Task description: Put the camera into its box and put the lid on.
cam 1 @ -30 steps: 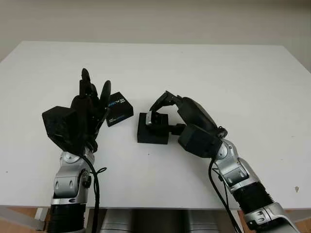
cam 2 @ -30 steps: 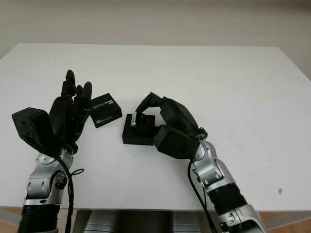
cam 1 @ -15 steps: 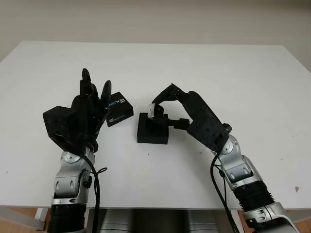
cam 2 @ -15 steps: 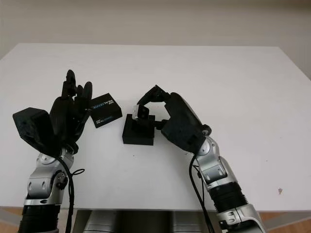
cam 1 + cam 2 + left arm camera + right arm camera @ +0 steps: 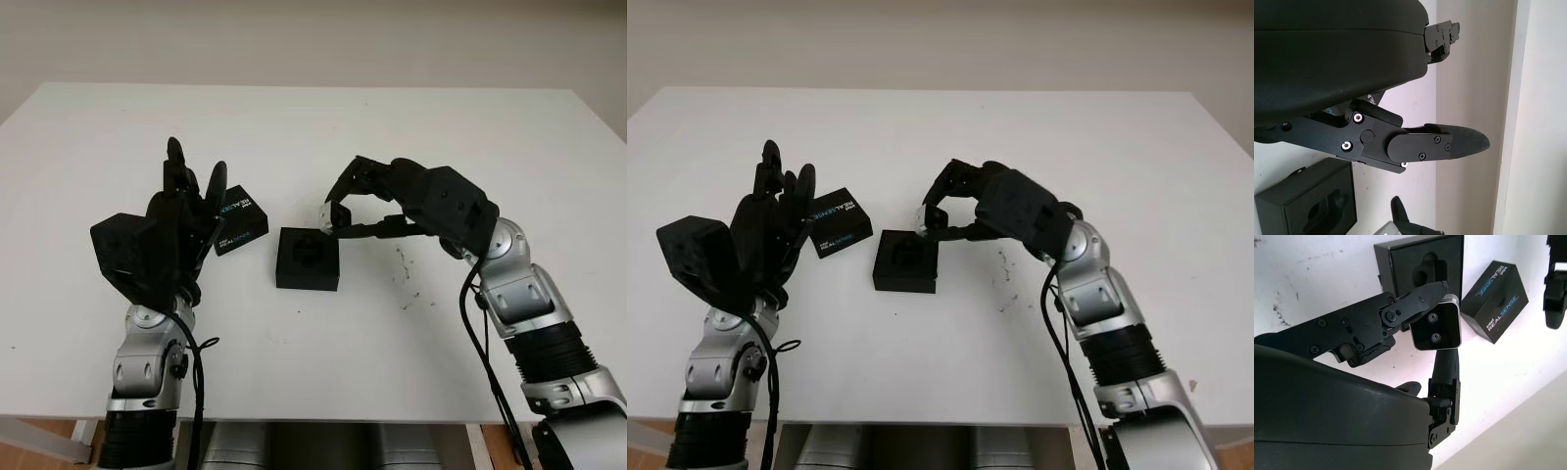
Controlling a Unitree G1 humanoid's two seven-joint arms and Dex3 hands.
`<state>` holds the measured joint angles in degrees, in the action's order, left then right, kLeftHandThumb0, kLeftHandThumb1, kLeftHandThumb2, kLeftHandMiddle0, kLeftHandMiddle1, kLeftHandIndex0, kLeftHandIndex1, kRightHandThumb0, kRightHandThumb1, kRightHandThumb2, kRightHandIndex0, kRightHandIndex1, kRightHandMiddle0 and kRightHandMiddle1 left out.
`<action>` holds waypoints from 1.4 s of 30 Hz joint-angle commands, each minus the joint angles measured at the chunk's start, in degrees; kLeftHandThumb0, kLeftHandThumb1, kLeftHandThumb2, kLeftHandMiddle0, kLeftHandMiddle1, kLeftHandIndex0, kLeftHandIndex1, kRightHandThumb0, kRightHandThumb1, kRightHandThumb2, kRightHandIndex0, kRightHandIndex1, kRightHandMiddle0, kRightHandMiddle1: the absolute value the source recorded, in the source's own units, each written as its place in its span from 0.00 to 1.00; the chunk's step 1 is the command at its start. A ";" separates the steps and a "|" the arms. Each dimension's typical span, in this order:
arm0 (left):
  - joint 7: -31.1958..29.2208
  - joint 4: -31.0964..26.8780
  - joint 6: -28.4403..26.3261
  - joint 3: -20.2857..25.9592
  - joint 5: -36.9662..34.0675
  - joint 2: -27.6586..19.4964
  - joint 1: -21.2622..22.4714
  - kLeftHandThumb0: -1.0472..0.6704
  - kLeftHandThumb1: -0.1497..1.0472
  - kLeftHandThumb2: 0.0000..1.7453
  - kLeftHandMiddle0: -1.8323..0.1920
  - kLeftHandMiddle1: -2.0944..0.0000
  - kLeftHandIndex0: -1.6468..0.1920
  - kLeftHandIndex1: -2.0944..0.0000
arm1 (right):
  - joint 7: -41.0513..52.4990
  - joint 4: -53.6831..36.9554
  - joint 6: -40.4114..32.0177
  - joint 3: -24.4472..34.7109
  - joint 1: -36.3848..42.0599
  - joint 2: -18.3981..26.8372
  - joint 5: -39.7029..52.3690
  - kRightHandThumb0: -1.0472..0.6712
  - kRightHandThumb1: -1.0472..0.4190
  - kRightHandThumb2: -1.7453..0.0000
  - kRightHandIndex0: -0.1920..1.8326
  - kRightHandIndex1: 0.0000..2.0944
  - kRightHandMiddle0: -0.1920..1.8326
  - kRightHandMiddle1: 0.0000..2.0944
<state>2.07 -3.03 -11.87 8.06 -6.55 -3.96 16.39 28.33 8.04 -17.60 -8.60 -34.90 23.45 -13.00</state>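
Presently the right robot hand (image 5: 345,204) pinches the small silver camera (image 5: 1436,327) raised just right of the open black foam-lined box (image 5: 308,258) at frame centre, apparently for lowering in, while the open left robot hand (image 5: 186,201) waits beside the black printed lid (image 5: 239,220) on the white counter (image 5: 411,137).

The right hand (image 5: 345,203) is raised with fingers curled closed, while the left hand (image 5: 181,220) is open.

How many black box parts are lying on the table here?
2. The open box base with its foam insert sits at table centre; the RealSense lid lies tilted just left of it, beside the open left robot hand. Nothing seems hidden.
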 commanded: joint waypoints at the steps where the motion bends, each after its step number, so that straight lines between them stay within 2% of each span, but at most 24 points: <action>1: 0.14 -0.24 -0.03 0.00 -0.17 0.24 1.23 0.23 1.00 0.23 1.00 1.00 1.00 1.00 | 0.63 -1.76 -1.38 0.08 -1.64 0.43 0.50 0.37 0.05 0.97 0.21 0.14 0.24 0.81; 12: 0.16 -0.77 -0.79 -0.04 -0.13 0.12 1.23 0.22 1.00 0.23 1.00 1.00 1.00 1.00 | 1.64 -3.56 -9.27 -1.65 -2.31 -1.27 0.97 0.39 0.06 0.97 0.23 0.09 0.25 0.78; 24: 0.38 -0.50 -0.39 -0.05 -0.06 0.37 1.26 0.22 1.00 0.24 1.00 1.00 1.00 1.00 | 0.53 -0.27 -8.05 -4.50 -2.98 -2.13 0.19 0.38 0.05 0.97 0.24 0.06 0.24 0.81; 35: 0.69 -0.48 -0.24 -0.08 0.08 0.65 1.24 0.22 1.00 0.23 1.00 1.00 1.00 1.00 | 1.86 1.85 -4.90 -6.36 -3.98 -1.12 -1.32 0.38 0.04 0.97 0.25 0.05 0.24 0.81; 42: 0.84 -0.76 -0.24 -0.19 0.10 0.79 1.00 0.22 1.00 0.23 1.00 1.00 1.00 1.00 | 2.98 2.37 -5.29 -6.81 -4.50 -0.52 -2.62 0.38 0.05 0.97 0.25 0.05 0.24 0.82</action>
<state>2.73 -3.03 -12.43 7.96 -6.57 -3.36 16.61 31.11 10.55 -23.17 -15.31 -38.08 22.41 -15.48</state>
